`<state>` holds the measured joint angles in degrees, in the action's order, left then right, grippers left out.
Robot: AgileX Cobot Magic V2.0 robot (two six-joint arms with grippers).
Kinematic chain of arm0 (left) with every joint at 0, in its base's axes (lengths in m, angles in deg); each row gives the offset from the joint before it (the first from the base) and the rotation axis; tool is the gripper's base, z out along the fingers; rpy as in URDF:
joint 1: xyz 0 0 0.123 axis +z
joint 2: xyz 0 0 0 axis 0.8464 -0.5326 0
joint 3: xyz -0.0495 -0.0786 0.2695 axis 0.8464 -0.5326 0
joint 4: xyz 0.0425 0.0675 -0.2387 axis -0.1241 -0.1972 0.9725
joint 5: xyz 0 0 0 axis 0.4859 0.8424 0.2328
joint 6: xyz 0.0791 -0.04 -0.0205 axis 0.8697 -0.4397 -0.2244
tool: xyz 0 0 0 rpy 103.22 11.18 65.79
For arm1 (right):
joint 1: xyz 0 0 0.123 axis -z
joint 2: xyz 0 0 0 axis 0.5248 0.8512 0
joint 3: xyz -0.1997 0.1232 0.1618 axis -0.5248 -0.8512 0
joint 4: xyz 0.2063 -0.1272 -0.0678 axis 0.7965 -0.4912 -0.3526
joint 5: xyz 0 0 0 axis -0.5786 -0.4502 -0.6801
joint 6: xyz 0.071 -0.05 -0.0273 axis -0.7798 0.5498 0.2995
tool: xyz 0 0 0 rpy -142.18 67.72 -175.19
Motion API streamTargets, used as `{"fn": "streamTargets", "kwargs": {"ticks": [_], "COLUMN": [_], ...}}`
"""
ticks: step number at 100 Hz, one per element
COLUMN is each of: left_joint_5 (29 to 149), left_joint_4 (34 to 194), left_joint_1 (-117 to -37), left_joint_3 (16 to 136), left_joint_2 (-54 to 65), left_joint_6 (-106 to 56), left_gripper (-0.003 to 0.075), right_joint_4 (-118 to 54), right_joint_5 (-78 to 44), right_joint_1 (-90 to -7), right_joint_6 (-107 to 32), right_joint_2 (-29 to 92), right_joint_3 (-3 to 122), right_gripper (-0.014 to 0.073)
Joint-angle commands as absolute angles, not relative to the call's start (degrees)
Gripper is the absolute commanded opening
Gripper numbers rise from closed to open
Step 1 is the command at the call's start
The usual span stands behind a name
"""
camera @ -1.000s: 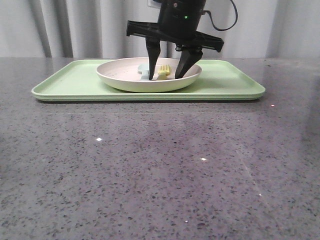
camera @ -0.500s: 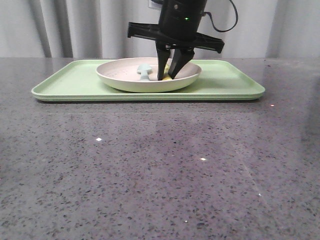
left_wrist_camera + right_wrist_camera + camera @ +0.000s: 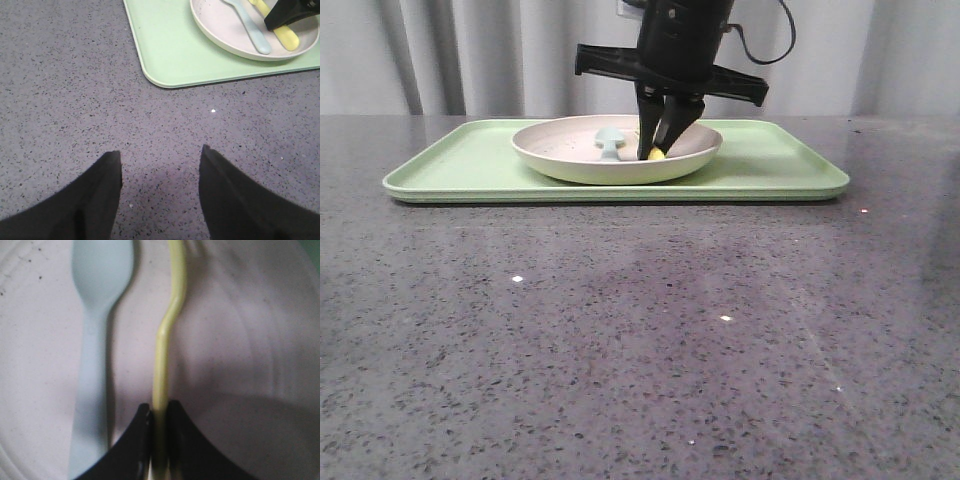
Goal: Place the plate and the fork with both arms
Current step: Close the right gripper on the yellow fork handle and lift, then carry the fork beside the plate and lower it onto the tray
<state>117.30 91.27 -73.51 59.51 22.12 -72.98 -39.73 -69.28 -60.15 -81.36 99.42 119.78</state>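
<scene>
The left gripper (image 3: 159, 172) hangs over bare grey stone table (image 3: 620, 330), near the tray's corner. Its two black fingers (image 3: 100, 200) stand spread apart with nothing between them and no object touching them.

The light-green tray (image 3: 450, 160) lies flat at the far side of the table. The plate (image 3: 555, 158) sits on the tray, roughly central, with its rim clear of the tray's edges. Inside the plate, a pale blue spoon (image 3: 608, 140) lies to the left; in the right wrist view the spoon (image 3: 97, 330) runs alongside the fork, just beside it and not visibly touching.

The fork (image 3: 167, 335) lies in the plate to the right of the spoon, turned on its edge. The right gripper (image 3: 657, 150) reaches down into the plate from above, its fingers (image 3: 187, 440) pressed together on the fork's handle. In the front view only a small yellow portion of the fork (image 3: 658, 154) shows below the fingertips, low in the plate; whether it touches the plate surface cannot be determined.
</scene>
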Motion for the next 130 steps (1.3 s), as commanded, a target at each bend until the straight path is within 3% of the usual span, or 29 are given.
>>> {"fn": "streamTargets", "kwargs": {"ticks": [1,70,130], "left_joint_5": [113.8,113.7,113.7], "left_joint_4": [91.7,91.7,91.7], "left_joint_1": [-73.5,-73.5,-73.5], "left_joint_3": [61.1,61.1,61.1], "left_joint_2": [22.2,22.2,22.2], "left_joint_6": [-73.4,-73.4,-73.4], "left_gripper": [0.0356,0.0356,0.0356], "right_joint_4": [-39.8,-50.5,-51.5], "right_joint_5": [-68.7,-81.7,-81.7], "right_joint_1": [-59.6,-52.9,-52.7], "right_joint_6": [-81.3,-79.4,-77.7], "right_joint_2": [94.3,86.4,88.6], "right_joint_3": [122.5,126.1,124.1], "right_gripper": [0.0021,0.0021,0.0021]}}
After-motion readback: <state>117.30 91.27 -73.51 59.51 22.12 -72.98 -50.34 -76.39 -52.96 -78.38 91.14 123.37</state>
